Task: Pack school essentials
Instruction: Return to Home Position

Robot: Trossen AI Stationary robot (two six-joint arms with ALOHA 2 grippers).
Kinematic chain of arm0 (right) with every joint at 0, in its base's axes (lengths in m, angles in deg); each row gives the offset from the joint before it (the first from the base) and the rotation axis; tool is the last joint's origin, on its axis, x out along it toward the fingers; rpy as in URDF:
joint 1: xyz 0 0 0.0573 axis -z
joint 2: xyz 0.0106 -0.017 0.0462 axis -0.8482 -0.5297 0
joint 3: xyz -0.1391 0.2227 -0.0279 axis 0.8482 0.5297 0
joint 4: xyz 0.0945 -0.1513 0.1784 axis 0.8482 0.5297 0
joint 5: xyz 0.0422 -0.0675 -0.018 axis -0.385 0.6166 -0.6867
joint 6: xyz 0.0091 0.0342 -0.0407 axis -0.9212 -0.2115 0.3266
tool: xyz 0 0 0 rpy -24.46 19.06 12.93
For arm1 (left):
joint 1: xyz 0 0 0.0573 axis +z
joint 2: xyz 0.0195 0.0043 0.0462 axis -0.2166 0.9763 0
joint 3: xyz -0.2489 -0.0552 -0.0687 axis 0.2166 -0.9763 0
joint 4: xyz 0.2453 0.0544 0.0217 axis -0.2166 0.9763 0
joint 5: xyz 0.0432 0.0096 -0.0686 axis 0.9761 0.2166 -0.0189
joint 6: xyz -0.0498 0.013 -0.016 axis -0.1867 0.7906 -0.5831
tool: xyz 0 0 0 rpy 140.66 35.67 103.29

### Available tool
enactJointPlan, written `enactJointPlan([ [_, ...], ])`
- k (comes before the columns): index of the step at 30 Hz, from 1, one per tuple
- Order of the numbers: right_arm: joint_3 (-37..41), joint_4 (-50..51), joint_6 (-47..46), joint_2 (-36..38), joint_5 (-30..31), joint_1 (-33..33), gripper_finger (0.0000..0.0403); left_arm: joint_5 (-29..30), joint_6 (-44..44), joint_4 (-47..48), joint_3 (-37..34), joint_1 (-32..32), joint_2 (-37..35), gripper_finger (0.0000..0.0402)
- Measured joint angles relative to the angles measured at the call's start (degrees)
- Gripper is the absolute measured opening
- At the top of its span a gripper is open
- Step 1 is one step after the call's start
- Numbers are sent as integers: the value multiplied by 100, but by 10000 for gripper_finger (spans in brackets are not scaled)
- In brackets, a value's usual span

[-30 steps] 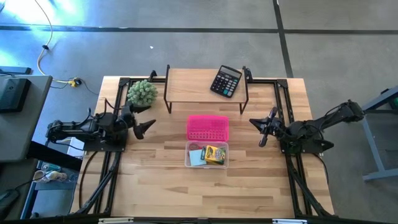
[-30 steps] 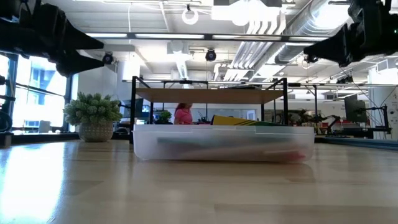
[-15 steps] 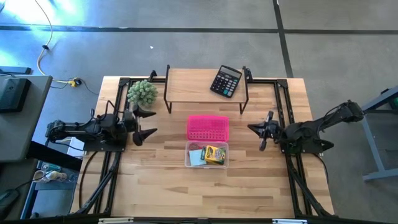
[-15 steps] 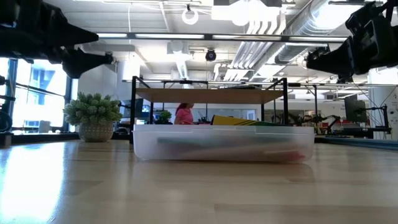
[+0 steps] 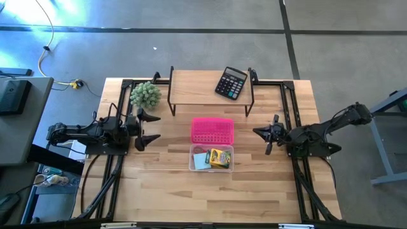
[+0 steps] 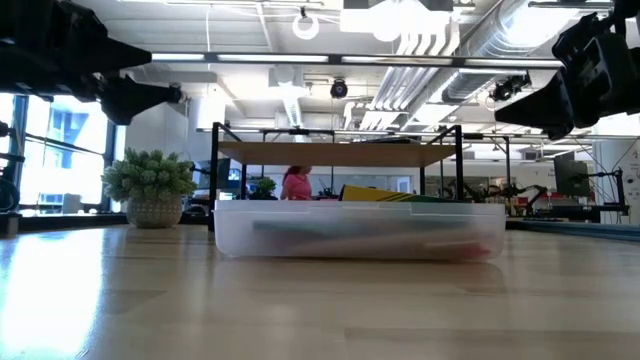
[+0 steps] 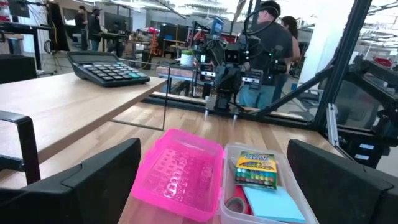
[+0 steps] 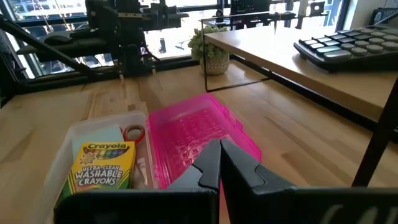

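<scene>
A clear plastic box [image 5: 211,166] sits mid-table. It holds a yellow-and-green crayon box [image 5: 220,157] [image 8: 102,165], a light-blue notepad [image 5: 200,160] [image 7: 273,204] and a red scissors handle [image 8: 134,133]. A pink perforated lid [image 5: 212,130] [image 7: 183,174] lies flat on the table against the box's far side. My left gripper [image 5: 158,126] [image 7: 212,148] hovers open to the left of the lid, pointing at it. My right gripper [image 5: 255,131] [image 8: 219,146] hovers shut to the right of the lid. Pencils and the small green piece do not show.
A wooden shelf on black wire legs [image 5: 210,86] stands at the far edge and carries a black calculator [image 5: 231,83]. A fuzzy green plant ball [image 5: 145,95] sits at the far left, close to my left gripper. Bare wood lies near the box. People stand beyond the table [image 7: 273,37].
My right gripper has come down a little and eased toward the table's near edge, still pointing at the pink lid. From above, my left gripper's two fingers now show spread side by side. The box, its contents and the lid have stayed put.
</scene>
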Motion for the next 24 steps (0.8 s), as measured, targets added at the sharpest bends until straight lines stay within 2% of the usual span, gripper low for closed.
enactJointPlan([
  [24, -2, 60, 22, 0, 0, 0, 0, 15, 0, 4, -2, 2, 0, 394],
])
